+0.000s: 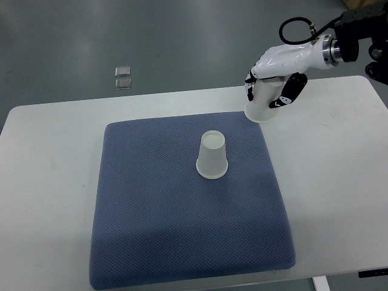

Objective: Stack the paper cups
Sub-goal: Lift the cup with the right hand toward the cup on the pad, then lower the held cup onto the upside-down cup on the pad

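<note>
One white paper cup [213, 156] stands upside down near the middle of the blue mat [151, 212]. A second white paper cup [260, 104], also mouth down, is at the mat's far right corner, over the white table. My right hand [270, 85] reaches in from the upper right and its white and black fingers wrap around this cup's upper part. This cup's rim hangs well above the surface. The left arm does not show.
The white table [48, 157] carries the mat, with bare strips on the left and right. Its far edge runs just behind the held cup. Two small square metal plates [123, 78] lie on the grey floor beyond.
</note>
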You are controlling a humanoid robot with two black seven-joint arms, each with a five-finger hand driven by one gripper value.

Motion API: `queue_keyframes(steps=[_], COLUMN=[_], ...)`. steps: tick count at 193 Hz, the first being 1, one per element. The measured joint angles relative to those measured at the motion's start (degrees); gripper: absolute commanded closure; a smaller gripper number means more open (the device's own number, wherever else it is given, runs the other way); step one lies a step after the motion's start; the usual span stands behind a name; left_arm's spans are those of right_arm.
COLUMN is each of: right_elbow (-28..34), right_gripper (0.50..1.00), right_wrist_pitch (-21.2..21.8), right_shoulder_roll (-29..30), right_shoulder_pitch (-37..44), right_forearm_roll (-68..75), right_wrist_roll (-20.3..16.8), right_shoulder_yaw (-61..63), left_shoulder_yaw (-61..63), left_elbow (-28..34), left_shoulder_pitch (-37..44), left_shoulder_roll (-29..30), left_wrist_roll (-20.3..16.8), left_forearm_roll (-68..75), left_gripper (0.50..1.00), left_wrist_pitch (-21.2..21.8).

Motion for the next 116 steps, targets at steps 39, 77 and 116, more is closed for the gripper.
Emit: queue_keyframes(steps=[39,77,116], right_elbow=[2.5,4.3,3.7], right_gripper=[0.975,0.975,0.975], right_wrist_pitch=[4.6,9.7,9.7], right_shoulder_roll=[3.1,6.1,8.9], right_shoulder_pitch=[1.1,1.2,0.8], right_forearm_roll=[0.6,0.7,0.5], right_wrist_roll=[0.2,0.2,-0.2], right_shoulder_yaw=[2.9,7.2,7.8], left_shoulder_yaw=[0.0,0.0,0.0], left_elbow=[0.0,0.0,0.0], left_shoulder_pitch=[0.0,0.0,0.0], left_shoulder_roll=[0.0,0.0,0.0], left_wrist_roll=[0.0,0.0,0.0], left_forearm_roll=[0.0,0.0,0.0], left_gripper=[0.5,0.5,0.5], left_wrist_pitch=[0.0,0.0,0.0])
